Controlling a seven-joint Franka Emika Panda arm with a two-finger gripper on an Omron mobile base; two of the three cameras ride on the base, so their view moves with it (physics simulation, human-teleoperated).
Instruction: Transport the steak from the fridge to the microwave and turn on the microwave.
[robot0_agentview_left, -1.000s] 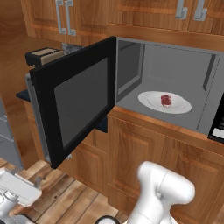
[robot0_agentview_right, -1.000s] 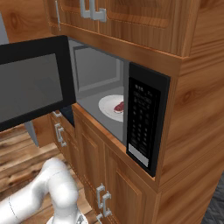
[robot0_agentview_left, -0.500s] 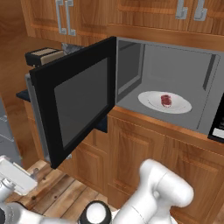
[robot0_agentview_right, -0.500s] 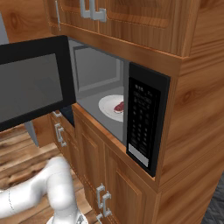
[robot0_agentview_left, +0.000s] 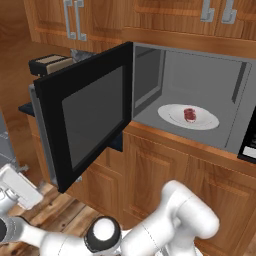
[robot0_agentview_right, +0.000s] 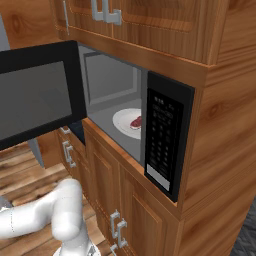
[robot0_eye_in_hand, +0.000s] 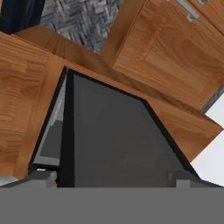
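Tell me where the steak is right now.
The steak lies on the white plate inside the open microwave, left of its black control panel in the right base view.

Wooden upper cupboards (robot0_agentview_left: 150, 12) with grey metal bar handles (robot0_agentview_left: 72, 20) run along the top. Below stand wooden lower cabinet doors (robot0_agentview_right: 107, 182) with short grey handles (robot0_agentview_right: 116, 226). A round white plate (robot0_agentview_left: 175, 114) lies flat in a grey cavity. At far left a dark boxy appliance with a tan top (robot0_agentview_left: 50, 64), perhaps a toaster, sits on a dark counter edge (robot0_agentview_left: 27, 108). Wood plank floor (robot0_agentview_left: 65, 210) shows beneath.
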